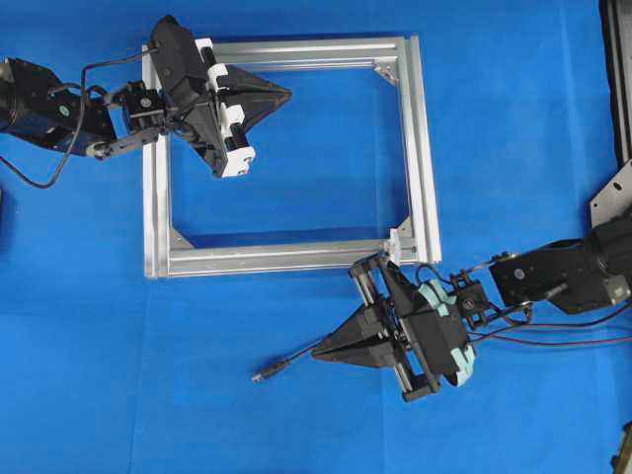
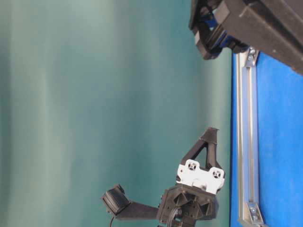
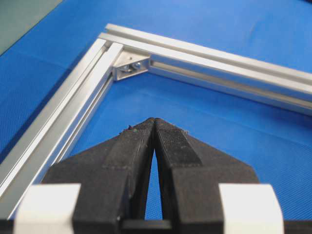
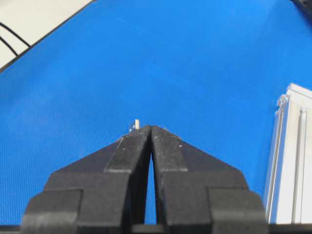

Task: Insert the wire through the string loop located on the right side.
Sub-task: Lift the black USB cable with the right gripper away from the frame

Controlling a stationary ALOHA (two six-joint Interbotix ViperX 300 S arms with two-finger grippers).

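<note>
The wire (image 1: 286, 362) is a thin black cable whose dark plug tip (image 1: 259, 375) lies on the blue cloth in front of the silver frame (image 1: 296, 257). The cable runs out from the fingertips of my right gripper (image 1: 318, 352), which points left and is shut on it. In the right wrist view the shut right gripper (image 4: 151, 127) hides the cable, and a small pale end (image 4: 137, 125) pokes up past the tips. The string loop (image 1: 395, 240) is a tiny white piece on the frame's near right corner, just behind the right gripper. My left gripper (image 1: 286, 94) (image 3: 154, 122) is shut on nothing, above the frame's far left part.
The square aluminium frame (image 3: 73, 107) has triangular corner brackets (image 3: 130, 68). One rail of it shows at the edge of the right wrist view (image 4: 292, 165). In the table-level view the left gripper (image 2: 213, 131) hangs clear above the frame (image 2: 244, 142). The robot's black cables (image 1: 553, 341) trail right.
</note>
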